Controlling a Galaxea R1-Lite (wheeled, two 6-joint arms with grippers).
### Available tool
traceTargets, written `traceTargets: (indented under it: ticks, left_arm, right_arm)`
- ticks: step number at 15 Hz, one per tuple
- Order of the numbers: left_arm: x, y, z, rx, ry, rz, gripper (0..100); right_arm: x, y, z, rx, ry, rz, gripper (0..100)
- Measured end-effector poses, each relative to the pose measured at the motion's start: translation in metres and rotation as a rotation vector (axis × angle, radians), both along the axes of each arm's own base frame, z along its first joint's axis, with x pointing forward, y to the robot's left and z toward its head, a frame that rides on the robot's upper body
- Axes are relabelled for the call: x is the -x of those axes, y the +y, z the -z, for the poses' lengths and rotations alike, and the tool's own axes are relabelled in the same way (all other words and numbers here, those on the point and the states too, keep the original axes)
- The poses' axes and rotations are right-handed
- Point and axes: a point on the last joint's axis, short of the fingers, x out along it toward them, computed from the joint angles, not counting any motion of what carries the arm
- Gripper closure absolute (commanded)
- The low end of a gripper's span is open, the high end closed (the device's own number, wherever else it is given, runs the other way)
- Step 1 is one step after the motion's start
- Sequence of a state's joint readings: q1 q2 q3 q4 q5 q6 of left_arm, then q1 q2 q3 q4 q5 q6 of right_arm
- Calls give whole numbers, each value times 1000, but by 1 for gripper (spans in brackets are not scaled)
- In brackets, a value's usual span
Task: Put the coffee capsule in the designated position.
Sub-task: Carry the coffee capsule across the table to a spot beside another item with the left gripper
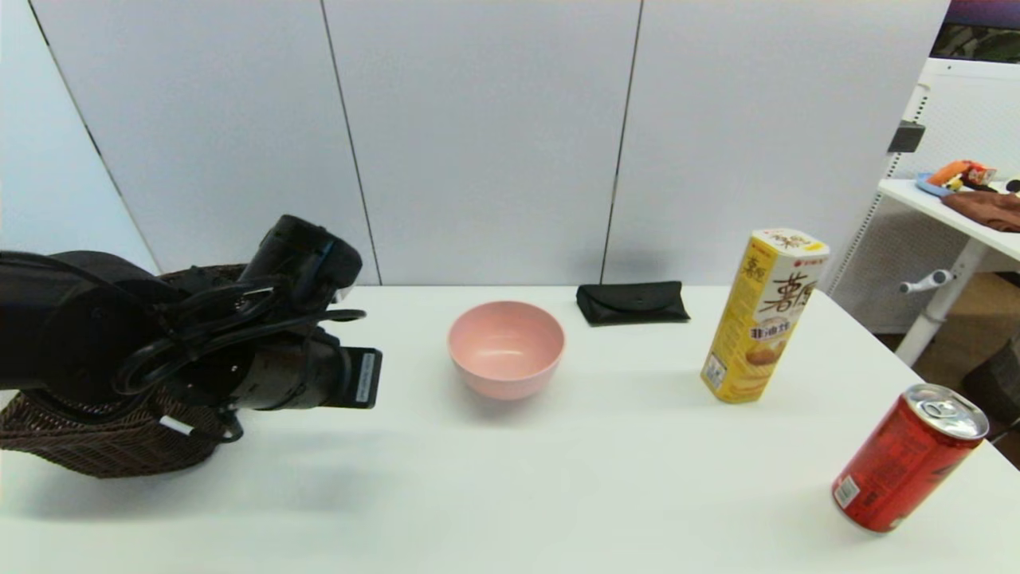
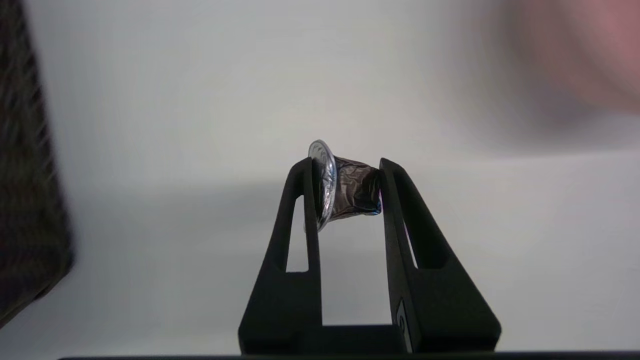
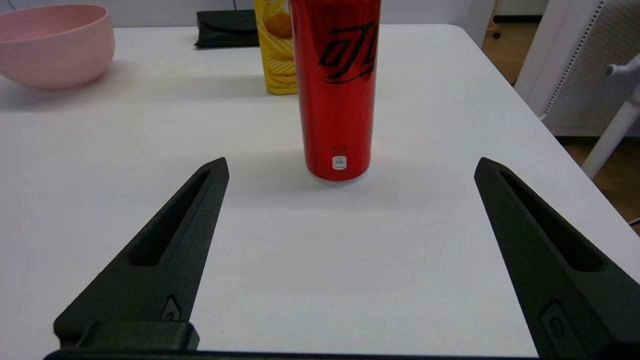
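Up above the white counter (image 2: 150,100), the left claw (image 2: 345,185) is clamped on the capsule (image 2: 350,192), which lies sideways between the fingertips, silvery rim against one finger, between the wicker basket (image 2: 25,200) and the pink bowl (image 1: 506,348). Farther off, the right claw (image 3: 350,170) rests spread wide, facing a red can (image 3: 337,90).

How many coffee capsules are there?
1. The capsule is pinched on its side in the left hand, above bare white table between the basket and the pink bowl. More could be hidden inside the basket.
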State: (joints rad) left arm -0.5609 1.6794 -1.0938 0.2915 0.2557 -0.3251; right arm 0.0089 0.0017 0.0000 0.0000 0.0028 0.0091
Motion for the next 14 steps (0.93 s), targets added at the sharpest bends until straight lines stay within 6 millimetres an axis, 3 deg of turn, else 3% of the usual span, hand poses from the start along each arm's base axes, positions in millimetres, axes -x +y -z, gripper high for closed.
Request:
traceTargets:
  ticks: [4, 8, 11, 14]
  left_arm:
    - [9, -55, -43, 100, -135, 168, 100]
    - [-4, -118, -72, 187, -250, 284, 100]
    - [-25, -162, -69, 193, -334, 372, 100]
    - [-44, -196, -46, 207, -366, 466, 100]
  right_arm:
    - [0, 0, 0, 0, 0, 0, 0]
    - [0, 0, 0, 0, 0, 0, 0]
    - [0, 0, 0, 0, 0, 0, 0]
    - [0, 0, 0, 0, 0, 0, 0]
